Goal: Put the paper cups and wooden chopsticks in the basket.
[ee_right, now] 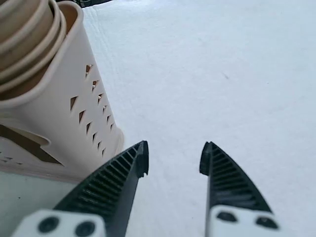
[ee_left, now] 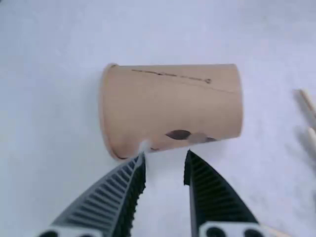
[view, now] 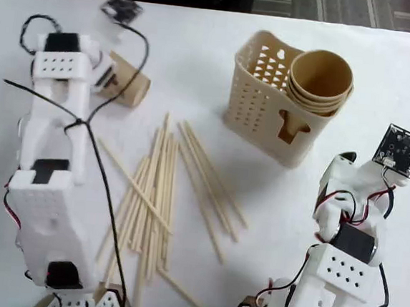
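Observation:
A brown paper cup point(ee_left: 170, 111) lies on its side on the white table, near the far left in the high view point(view: 128, 82). My left gripper point(ee_left: 165, 163) is open, its fingertips right at the cup's side wall with nothing between them. A stack of paper cups point(view: 319, 81) stands in one end of the cream perforated basket point(view: 257, 93). Several wooden chopsticks point(view: 159, 189) lie scattered on the table between the arms. My right gripper point(ee_right: 174, 153) is open and empty over bare table, just beside the basket point(ee_right: 64, 128) and its cups point(ee_right: 24, 39).
The left arm point(view: 50, 154) stretches along the table's left side with a black cable over it. The right arm point(view: 348, 238) sits at the near right. Bare table lies behind the basket and to its right.

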Controlling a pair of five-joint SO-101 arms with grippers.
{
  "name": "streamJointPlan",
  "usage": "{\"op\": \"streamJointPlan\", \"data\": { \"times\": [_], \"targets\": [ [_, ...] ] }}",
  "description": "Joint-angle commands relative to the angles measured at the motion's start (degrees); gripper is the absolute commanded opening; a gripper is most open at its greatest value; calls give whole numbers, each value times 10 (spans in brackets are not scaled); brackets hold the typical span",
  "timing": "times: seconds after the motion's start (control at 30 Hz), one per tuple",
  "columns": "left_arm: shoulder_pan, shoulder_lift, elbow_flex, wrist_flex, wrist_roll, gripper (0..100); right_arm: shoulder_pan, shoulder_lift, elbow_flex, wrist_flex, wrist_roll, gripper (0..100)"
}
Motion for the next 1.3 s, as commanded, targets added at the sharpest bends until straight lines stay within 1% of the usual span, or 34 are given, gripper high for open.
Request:
{"op": "streamJointPlan", "data": {
  "times": [0.0,0.07,0.17,0.33,0.5,0.67,0.73,0.8,0.9,1.03,1.17,1.27],
  "targets": [
    [13,-8,-60,43,-1,139,0,-8,-7,-10,-5,180],
    [-7,-8,-100,42,39,141,0,-8,-7,-10,-5,180],
    [-46,-1,-155,9,90,143,0,-8,-7,-10,-5,180],
    [-91,16,-156,-61,96,143,0,-8,-7,-7,-5,180],
    [-97,107,-162,-133,84,143,0,-9,-7,-9,-5,180],
    [-84,161,-162,-138,-11,141,0,-9,-7,-9,-5,180],
    [-80,164,-162,-117,-40,139,0,-9,-7,-9,-5,180],
    [-70,150,-167,-84,-51,139,0,-9,-7,-9,-5,180],
    [-52,115,-188,-15,-50,139,0,-9,-8,-10,-5,180],
    [-8,72,-200,73,-49,139,-9,-9,-8,-10,-5,180],
    [44,50,-197,143,-49,138,-12,-9,-8,-10,-5,180],
    [75,48,-197,180,-48,138,-11,-9,-8,-10,-5,180]
  ]
}}
